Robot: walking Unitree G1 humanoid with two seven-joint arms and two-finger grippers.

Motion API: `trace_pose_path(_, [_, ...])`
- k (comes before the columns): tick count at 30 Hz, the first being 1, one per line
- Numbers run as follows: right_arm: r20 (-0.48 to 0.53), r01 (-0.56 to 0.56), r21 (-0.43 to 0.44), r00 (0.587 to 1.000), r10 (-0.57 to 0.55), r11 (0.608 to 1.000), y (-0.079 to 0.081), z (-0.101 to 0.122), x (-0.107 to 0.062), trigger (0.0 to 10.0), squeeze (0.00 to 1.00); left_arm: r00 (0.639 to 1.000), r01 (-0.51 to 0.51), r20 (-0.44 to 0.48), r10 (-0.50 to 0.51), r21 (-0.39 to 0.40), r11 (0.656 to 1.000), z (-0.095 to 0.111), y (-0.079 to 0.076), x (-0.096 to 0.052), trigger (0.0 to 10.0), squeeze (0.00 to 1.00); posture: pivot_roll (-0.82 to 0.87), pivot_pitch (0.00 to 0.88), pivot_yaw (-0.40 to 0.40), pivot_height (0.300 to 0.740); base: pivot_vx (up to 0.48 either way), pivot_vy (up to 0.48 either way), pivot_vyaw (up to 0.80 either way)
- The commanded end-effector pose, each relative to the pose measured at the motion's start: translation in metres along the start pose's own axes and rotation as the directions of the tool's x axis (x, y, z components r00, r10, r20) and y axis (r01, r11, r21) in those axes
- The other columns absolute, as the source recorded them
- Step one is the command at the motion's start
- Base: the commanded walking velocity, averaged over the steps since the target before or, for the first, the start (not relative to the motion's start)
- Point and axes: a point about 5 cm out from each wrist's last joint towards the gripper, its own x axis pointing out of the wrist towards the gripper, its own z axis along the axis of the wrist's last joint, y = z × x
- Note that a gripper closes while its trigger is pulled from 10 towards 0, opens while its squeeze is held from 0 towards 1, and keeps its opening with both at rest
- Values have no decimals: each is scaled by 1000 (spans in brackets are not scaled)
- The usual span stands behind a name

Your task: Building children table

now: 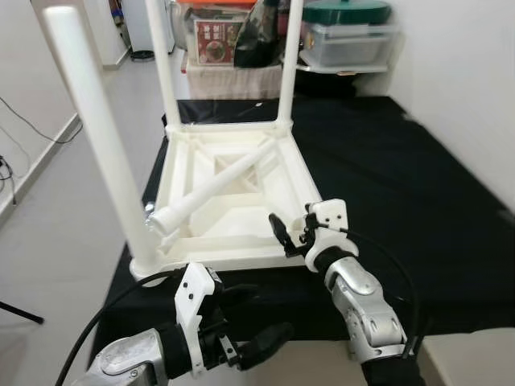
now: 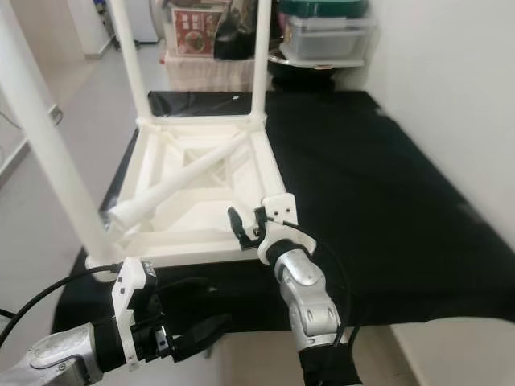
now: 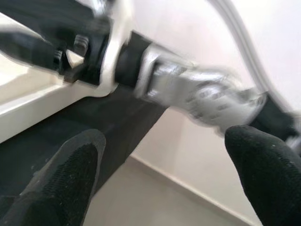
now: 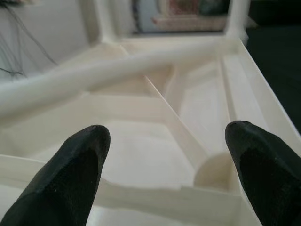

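Upside down on the black counter, toward its left edge: the white children's table, three legs already standing up from its corners. Loose across the hollow underside, one more leg, its threaded end pointing at the near left corner, its far end toward the far right corner. Still bare at the near right corner: a round socket.

Judged from this: fourth-leg step in hand, three of four fitted, last one not yet picked up.

Poised right at the near right corner of the table, just above its rim: the right gripper, fingers spread wide, nothing between them, aimed over the underside and the loose leg. Off the near edge of the counter and apart from the table: the left gripper, fingers likewise wide and empty.

Next move, as a guess: reach inward to the loose leg, close around its shaft near the middle, lift clear of the ribs, tip upright, seat the threaded end in the empty socket and turn. Steadying the rim with the other gripper likely useful against sliding.
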Motion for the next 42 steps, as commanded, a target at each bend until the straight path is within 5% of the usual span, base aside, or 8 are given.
trace_pose_path(1, [16,-8,8,1000,8,1000,4,3,3,10000,0,1000,8,-11,-8,-17,1000,1,0,-6,10000,0,-13,71,-16,740,0,480,0])
trace_pose_path(7, [12,9,16,1000,-9,1000,1,3,6,10000,0,999,-42,-12,42,-20,999,3,4,-17,10000,0,-7,75,-17,740,0,480,0])
trace_pose_path(16, [25,104,10,994,-104,995,-11,6,7,10000,0,950,-312,-5,312,3,950,0,25,-45,10000,0,1,87,-18,740,0,105,0])
trace_pose_path(17, [23,124,5,992,-124,992,-14,7,6,10000,0,913,-408,11,408,2,913,0,31,-60,10000,0,6,91,-24,740,0,0,0])
trace_pose_path(22, [25,158,-21,987,-158,987,-20,8,5,10000,0,860,-510,21,510,-1,860,-3,38,-74,10000,0,13,93,-28,740,0,0,0])
trace_pose_path(24, [22,194,-46,981,-194,980,-30,8,5,10000,0,804,-595,28,594,4,804,-7,46,-82,10000,0,16,95,-33,740,0,0,0])
trace_pose_path(32, [30,258,-94,966,-256,962,-54,12,3,10000,0,696,-718,52,716,18,696,-11,63,-90,10000,0,9,95,-37,740,0,0,0])
trace_pose_path(42, [70,235,-69,971,-231,969,-56,31,15,10000,0,737,-675,141,661,87,733,10,68,-78,10000,0,7,97,-44,740,41,0,0])
